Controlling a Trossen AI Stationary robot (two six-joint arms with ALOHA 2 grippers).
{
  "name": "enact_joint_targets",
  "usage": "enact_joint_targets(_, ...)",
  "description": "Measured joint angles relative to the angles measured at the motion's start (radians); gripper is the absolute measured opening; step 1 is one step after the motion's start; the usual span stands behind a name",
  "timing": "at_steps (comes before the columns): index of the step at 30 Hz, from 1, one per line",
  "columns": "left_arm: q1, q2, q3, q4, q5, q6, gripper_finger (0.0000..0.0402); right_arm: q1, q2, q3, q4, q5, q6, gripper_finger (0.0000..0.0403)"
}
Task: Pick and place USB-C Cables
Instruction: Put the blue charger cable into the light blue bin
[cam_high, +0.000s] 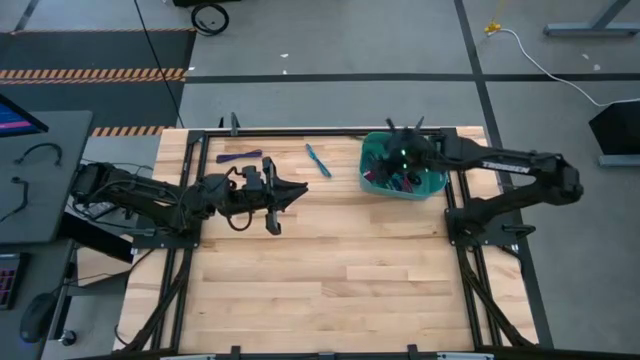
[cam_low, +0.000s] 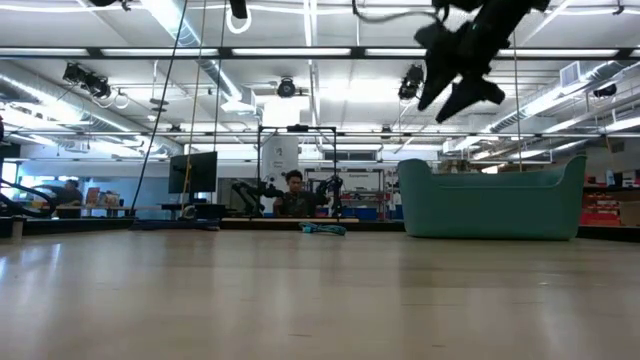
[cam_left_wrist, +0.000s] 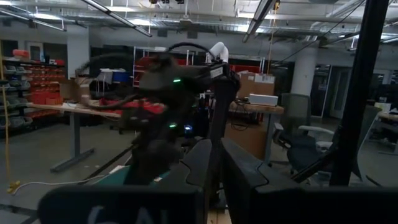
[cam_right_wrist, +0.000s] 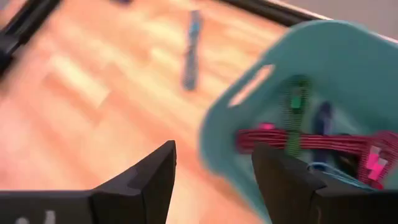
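Observation:
A teal bin (cam_high: 438, 186) (cam_low: 490, 205) stands near the table's far right and holds several coiled cables (cam_high: 392, 181), among them a maroon one (cam_right_wrist: 311, 140) and a green one (cam_right_wrist: 297, 99). My right gripper (cam_high: 398, 150) (cam_right_wrist: 214, 163) hangs open and empty above the bin's left rim (cam_right_wrist: 225, 134). A teal cable (cam_high: 318, 160) (cam_right_wrist: 191, 50) (cam_low: 322, 229) and a purple cable (cam_high: 240, 156) lie flat on the wood near the far edge. My left gripper (cam_high: 277, 200) (cam_left_wrist: 217, 155) hovers shut at left centre, level, pointing right, holding nothing.
A dark metal frame (cam_high: 300, 132) runs along the table's edges. The near half of the wooden top (cam_high: 330, 280) is bare. A desk with a monitor (cam_high: 30, 150) stands beyond the left edge. A person (cam_low: 292, 186) sits in the room behind.

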Motion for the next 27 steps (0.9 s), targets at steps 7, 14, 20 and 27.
enact_joint_targets(7,0.0,0.0,0.0,0.0,0.0,-0.001,0.0031,0.221,0.024,0.0,0.059,0.0,-0.156,0.0215)
enact_joint_targets(14,0.0,0.0,0.0,0.0,0.0,-0.001,0.0031,0.304,0.163,0.0,0.304,-0.029,-0.302,0.0215)
enact_joint_targets(20,0.0,0.0,0.0,0.012,0.0,-0.012,0.004,0.237,0.344,0.086,0.455,-0.093,-0.427,0.021)
enact_joint_targets(27,0.019,-0.001,0.0,0.042,-0.026,-0.277,0.0035,0.116,0.499,0.184,0.455,-0.094,-0.515,0.0208)
